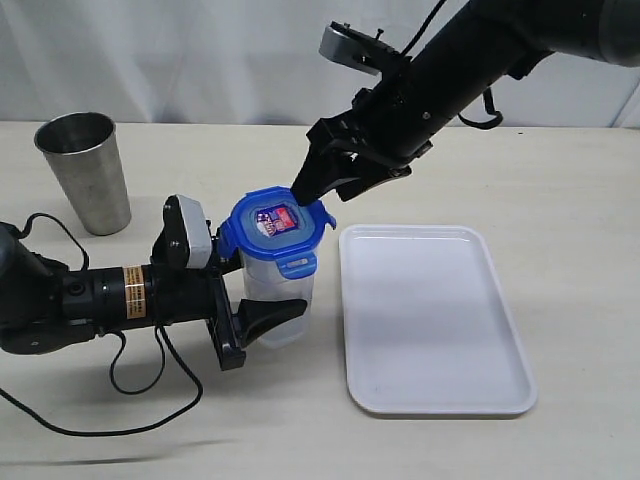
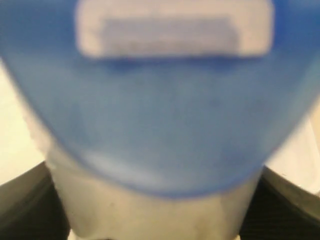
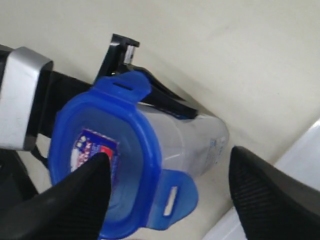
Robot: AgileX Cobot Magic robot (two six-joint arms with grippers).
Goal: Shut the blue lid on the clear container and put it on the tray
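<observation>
The clear container [image 1: 272,282] stands upright on the table, just left of the tray [image 1: 430,330]. My left gripper [image 1: 270,308] comes in from the left and is shut on its body. The blue lid [image 1: 274,228] sits on the container's rim with its flaps sticking outward. My right gripper [image 1: 318,192] hangs open just above the lid's far right edge. In the right wrist view one finger [image 3: 75,200] lies over the blue lid [image 3: 135,150] by its sticker, and the other finger [image 3: 270,195] is off to the side. In the left wrist view the blurred blue lid [image 2: 165,110] fills most of the picture above the clear container [image 2: 155,215].
A grey metal cup [image 1: 85,170] stands at the back left. Black cable [image 1: 140,390] loops on the table under the left arm. A corner of the tray [image 3: 302,155] shows in the right wrist view.
</observation>
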